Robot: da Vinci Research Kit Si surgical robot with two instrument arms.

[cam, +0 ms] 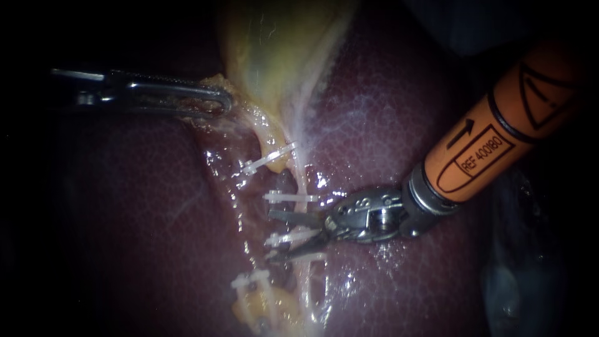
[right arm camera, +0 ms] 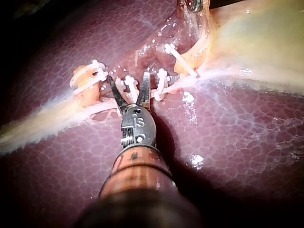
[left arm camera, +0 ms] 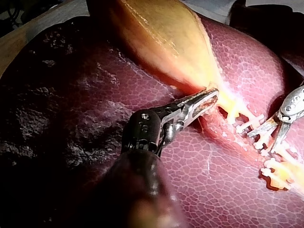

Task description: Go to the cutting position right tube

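1. Endoscope view: your right instrument (cam: 269, 234) is at the right tube (cam: 301, 181), blades apart astride it; I judge the approach nearly done.
2. Next, centre the blades between clips (cam: 290, 198); one shows inside the gap.
3. Your left instrument (cam: 226, 100), far left, is clamped on the gallbladder (cam: 274, 50).
4. Count: two instruments, two tubes (cam: 267, 140), perhaps six clips in the dimness.

Right instrument (cam: 273, 235) orange-sleeved, steel wrist; left instrument (cam: 224, 102) apparently dark.

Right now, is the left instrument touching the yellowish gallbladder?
Touching. In the left wrist view the left instrument has its jaws shut on the narrow end of the gallbladder, with no gap showing. The endoscope view agrees.
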